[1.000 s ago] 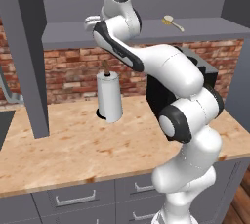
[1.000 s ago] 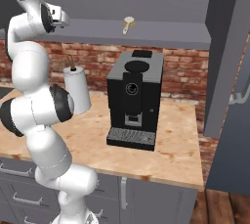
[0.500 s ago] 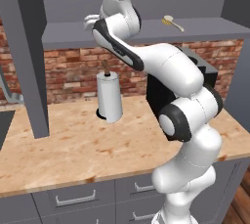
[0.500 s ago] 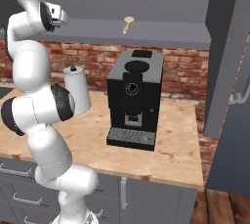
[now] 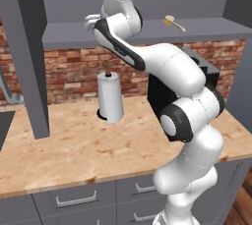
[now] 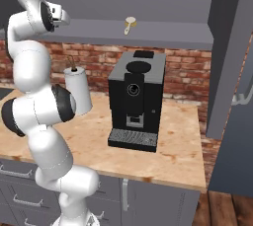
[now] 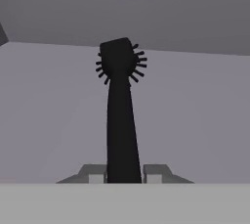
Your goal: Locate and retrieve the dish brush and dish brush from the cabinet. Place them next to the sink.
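Cabinet (image 5: pixel 147 30): grey shelf board above the brick wall.
Gripper (image 7: pixel 124 175): at the shelf, its 2 fingers narrowed onto the black brush's handle.
Black dish brush (image 7: pixel 120 115): lying on the shelf, spiky head away from the hand.
Cream dish brush (image 5: pixel 173 22): on the same shelf, well apart.

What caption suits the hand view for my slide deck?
Gripper shut on the black dish brush lying on the grey cabinet shelf.
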{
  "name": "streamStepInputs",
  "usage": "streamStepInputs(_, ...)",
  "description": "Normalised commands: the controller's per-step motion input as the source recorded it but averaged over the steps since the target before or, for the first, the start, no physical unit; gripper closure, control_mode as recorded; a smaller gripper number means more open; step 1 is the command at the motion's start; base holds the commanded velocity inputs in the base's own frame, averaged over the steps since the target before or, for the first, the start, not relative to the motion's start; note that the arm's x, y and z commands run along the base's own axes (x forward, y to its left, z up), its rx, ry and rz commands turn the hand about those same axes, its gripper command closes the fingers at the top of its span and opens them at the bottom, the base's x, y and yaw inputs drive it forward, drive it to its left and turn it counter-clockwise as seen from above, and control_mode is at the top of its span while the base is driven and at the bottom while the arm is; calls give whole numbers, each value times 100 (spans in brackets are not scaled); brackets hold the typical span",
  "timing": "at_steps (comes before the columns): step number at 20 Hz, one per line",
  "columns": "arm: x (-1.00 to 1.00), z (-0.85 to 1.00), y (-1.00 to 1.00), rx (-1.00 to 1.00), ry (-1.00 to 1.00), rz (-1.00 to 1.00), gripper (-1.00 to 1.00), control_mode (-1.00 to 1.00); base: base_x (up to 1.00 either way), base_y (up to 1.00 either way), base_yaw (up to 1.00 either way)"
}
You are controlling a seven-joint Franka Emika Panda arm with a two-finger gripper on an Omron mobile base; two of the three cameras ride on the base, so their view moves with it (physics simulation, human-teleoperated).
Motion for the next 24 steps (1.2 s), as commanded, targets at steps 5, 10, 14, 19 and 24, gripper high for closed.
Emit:
streamStepInputs(5, -19, 17, 0, 0, 0, -2, 100, -100, 0, 0, 0)
streamStepInputs(10, -45, 23, -3, 0, 0, -2, 100, -100, 0, 0, 0)
streamStepInputs(14, -67, 16, -14, 0, -1, -3, 100, -100, 0, 0, 0)
streamStepInputs(19, -76, 9, -35, 0, 0, -6, 100, -100, 0, 0, 0)
streamStepInputs(24, -97, 6, -44, 0, -2, -4, 100, -100, 0, 0, 0)
